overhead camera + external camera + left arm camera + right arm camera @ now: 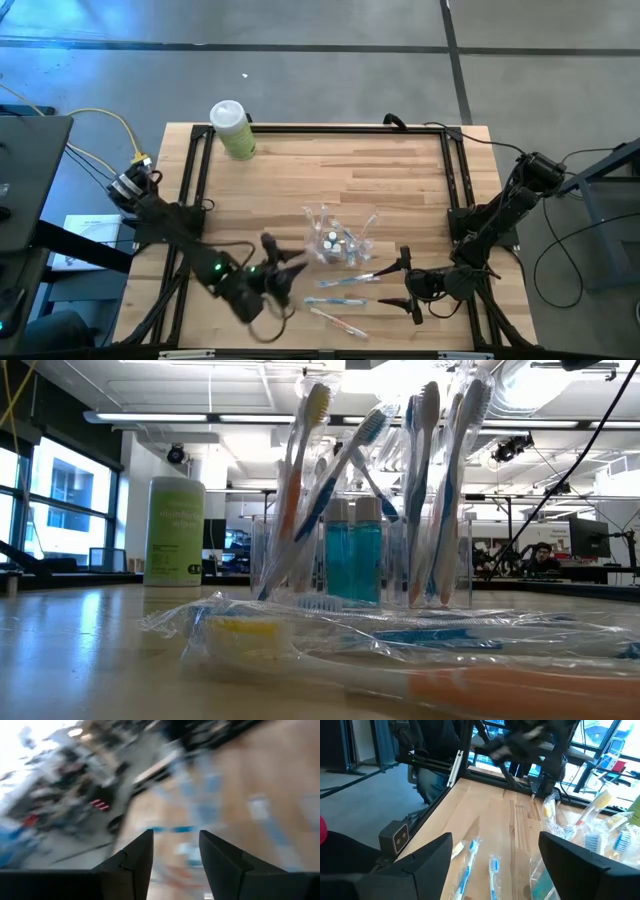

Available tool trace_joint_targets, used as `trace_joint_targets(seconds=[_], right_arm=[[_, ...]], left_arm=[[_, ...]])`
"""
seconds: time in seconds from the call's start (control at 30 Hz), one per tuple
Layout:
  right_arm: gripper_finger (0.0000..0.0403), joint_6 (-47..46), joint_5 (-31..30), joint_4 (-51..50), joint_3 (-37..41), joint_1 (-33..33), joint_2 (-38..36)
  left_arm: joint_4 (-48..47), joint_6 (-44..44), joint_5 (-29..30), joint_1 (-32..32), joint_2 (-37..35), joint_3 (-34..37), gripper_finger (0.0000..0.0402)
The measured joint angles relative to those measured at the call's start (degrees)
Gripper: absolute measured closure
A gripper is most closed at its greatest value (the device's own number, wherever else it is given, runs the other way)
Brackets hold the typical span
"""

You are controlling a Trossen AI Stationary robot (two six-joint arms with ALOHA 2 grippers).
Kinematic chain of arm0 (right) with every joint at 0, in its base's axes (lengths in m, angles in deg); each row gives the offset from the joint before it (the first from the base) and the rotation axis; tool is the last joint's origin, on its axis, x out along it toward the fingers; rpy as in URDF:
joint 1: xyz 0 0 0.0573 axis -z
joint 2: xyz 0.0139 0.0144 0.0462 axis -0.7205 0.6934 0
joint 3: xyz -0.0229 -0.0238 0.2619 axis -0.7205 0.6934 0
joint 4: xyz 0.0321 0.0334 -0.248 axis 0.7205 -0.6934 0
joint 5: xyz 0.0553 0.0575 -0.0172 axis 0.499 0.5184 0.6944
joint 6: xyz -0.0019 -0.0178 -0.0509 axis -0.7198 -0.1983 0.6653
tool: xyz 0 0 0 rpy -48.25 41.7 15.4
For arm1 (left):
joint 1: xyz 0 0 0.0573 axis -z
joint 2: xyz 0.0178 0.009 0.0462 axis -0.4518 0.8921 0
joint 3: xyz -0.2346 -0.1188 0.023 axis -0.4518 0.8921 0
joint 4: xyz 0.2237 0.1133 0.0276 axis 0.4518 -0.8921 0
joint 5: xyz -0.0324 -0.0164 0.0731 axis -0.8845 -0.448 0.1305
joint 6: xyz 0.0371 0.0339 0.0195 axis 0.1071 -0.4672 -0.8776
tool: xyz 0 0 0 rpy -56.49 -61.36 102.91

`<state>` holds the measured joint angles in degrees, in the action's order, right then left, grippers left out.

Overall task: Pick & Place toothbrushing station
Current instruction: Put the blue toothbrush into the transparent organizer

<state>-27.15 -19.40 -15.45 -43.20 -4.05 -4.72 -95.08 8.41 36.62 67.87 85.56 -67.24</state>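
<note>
Near the front middle of the wooden surface (400, 170) I see the toothbrushing station: a clear holder (338, 236) standing upright with brushes and white-capped tubes (331, 240) inside it. From the low view, the tubes (352, 550) hold blue liquid and sit between the standing brushes. Three wrapped toothbrushes (345, 283) lie flat in front of the holder, between my two arms, their long axes running roughly across the surface from left to right.

The left end effector (290, 270) sits just left of the loose brushes and close to the holder; it looks the nearer of the two to the holder. Its fingers (135, 865) stand parted with a clear gap and nothing between them. That wrist view is smeared, so I can only say the brushes probably lie ahead of it.

The right end effector (408, 285) sits just right of the loose brushes, at their ends, so the brushes point almost straight toward it. Its fingers (427, 857) are spread wide and hold nothing; two blue-marked brushes (467, 865) lie on the wood between them in the wrist view.

A pale green bottle (232, 130) stands well apart at the far left corner.
</note>
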Motion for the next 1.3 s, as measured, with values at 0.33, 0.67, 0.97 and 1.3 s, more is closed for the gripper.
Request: trace_joint_targets(seconds=[0.33, 0.67, 0.97, 1.3], right_arm=[[0.0113, -1.1, 0.0, -0.2, 0.0, 0.0, 0.0], [0.0113, -1.5, 0.0, -1.0, 0.0, 0.0, 0.0], [0.0113, -2.3, 0.0, -1.5, 0.0, 0.1, 0.0], [0.0113, -2.4, 0.0, -1.5, 0.0, 0.1, 0.0]], left_arm=[[-2.1, 16.4, -21.7, 4.5, 4.5, 0.1, 0.0250], [-2.8, 20.2, -25.7, 2.6, 11.0, 0.4, 0.0250], [-1.7, 22.0, -29.1, 1.0, 15.5, 0.5, 0.0250], [13.2, 21.1, -34.1, -1.1, 15.5, 8.1, 0.0250]])
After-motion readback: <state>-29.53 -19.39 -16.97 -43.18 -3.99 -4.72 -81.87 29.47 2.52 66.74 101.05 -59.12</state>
